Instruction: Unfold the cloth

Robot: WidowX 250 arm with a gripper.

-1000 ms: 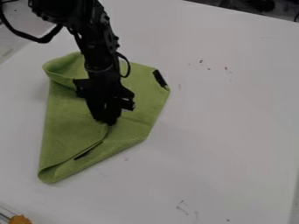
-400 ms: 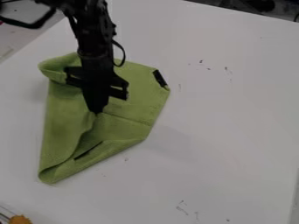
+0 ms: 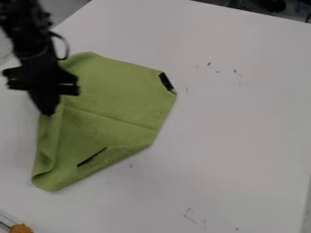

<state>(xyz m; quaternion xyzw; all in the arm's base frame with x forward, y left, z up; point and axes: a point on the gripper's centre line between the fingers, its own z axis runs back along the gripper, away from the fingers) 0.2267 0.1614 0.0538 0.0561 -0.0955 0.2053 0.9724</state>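
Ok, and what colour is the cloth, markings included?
The cloth is plain green with black marks at its right corner and near its lower edge, best seen in the camera view.

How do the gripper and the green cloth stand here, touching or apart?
Touching. The camera view shows the tip of the gripper right on the green cloth, at its edge toward the left of the picture, with no gap between.

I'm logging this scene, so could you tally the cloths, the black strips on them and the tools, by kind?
Cloth: 1
Black strips: 2
Tool: 1
Total: 4
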